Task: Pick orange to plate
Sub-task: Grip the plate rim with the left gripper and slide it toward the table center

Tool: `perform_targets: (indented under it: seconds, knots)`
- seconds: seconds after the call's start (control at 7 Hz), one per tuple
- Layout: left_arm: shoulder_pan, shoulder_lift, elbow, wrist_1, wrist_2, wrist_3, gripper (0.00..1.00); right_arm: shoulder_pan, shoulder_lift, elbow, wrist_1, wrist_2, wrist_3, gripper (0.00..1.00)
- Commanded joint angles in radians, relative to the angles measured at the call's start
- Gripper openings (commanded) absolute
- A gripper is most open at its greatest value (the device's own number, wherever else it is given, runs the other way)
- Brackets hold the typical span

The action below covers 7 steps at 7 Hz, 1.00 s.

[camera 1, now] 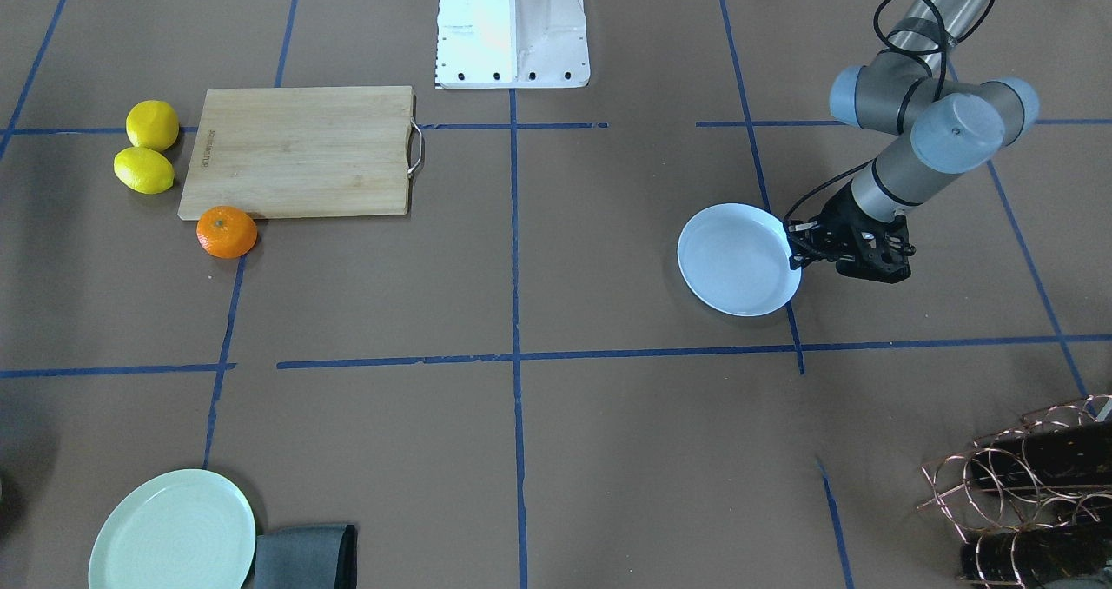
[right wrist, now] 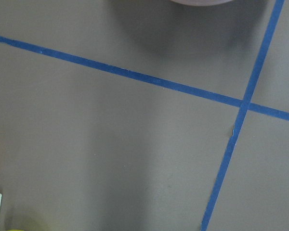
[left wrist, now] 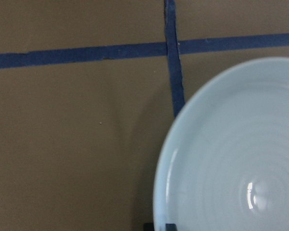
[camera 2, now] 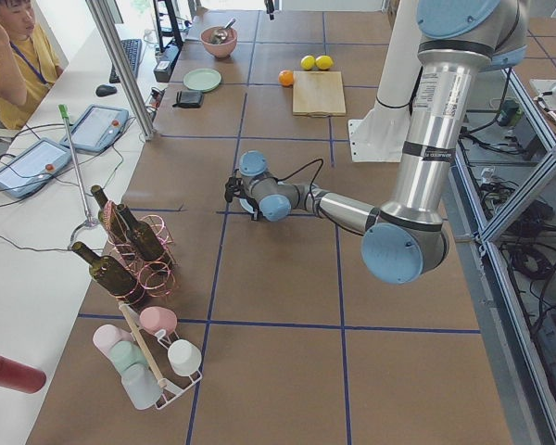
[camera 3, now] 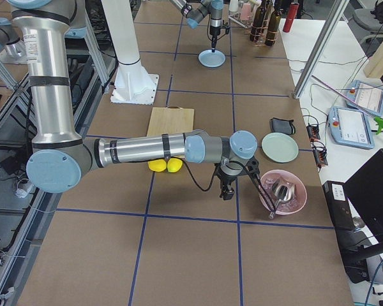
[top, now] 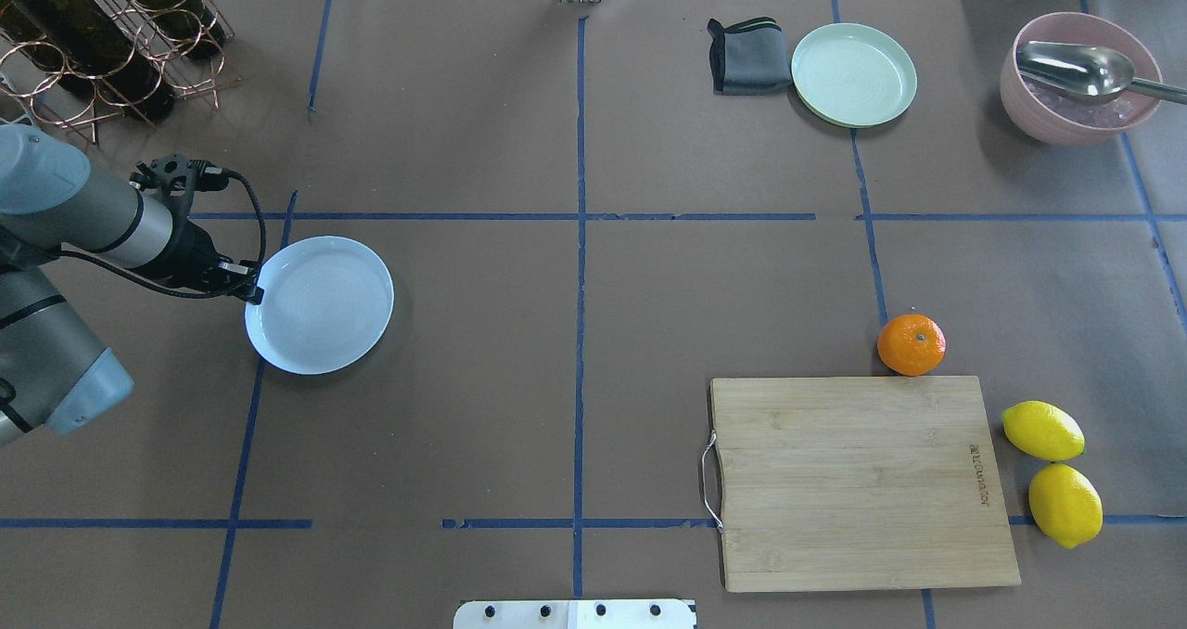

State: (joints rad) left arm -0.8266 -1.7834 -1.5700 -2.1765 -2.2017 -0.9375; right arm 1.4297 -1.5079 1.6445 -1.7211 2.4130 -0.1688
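1. At the far left of the overhead view, a copper wire rack [top: 102, 44] holding dark wine bottles is seen on the brown table [top: 575, 332].
2. Below it, the left gripper [top: 248, 290] is placed at the left rim of the plate [top: 320, 304]. In the left wrist view only a dark sliver is seen at that rim, but the jaws are clamped on the rim.
3. The pale bluish plate is set flat in the table's left half, with nothing on it.
4. Past the centre, at the far edge, a folded grey cloth [top: 747, 56] is laid just beside a pale green plate [top: 853, 74].
5. The orange [top: 912, 344] is found on the table in the right half, well apart from the plate, right at the edge of the wooden cutting board [top: 862, 481] that lies farther from the robot.
6. Two lemons [top: 1042, 430] are placed close together just right of the board.
7. At the far right, a pink bowl [top: 1066, 114] with a metal spoon [top: 1076, 68] in it is seen.
8. The right gripper [camera 3: 226, 191] is shown in the exterior right view, pointed down near the bowl; whether its fingers are apart or together cannot be told.
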Motion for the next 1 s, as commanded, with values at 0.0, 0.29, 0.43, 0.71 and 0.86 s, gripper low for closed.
perform_targets:
  seconds: [0.0,0.29,0.43,0.71,0.86]
  knots:
    - [-0.002,-0.085,-0.024,0.003,-0.004,-0.145,0.0,0.0,0.0,0.004,0.0,0.0,0.0,1.0]
    - [0.015,-0.192,-0.022,0.001,-0.004,-0.271,0.0,0.0,0.006,0.017,0.0,0.0,0.002,1.0]
    - [0.077,-0.273,-0.001,0.01,0.006,-0.291,0.0,0.0,0.009,0.017,0.0,0.0,0.0,1.0]
    - [0.145,-0.367,0.087,0.009,0.04,-0.367,0.0,-0.024,0.011,0.034,0.0,-0.002,0.002,1.0]
    - [0.2,-0.42,0.135,0.009,0.163,-0.379,0.0,-0.04,0.012,0.034,0.0,-0.005,0.014,1.0]
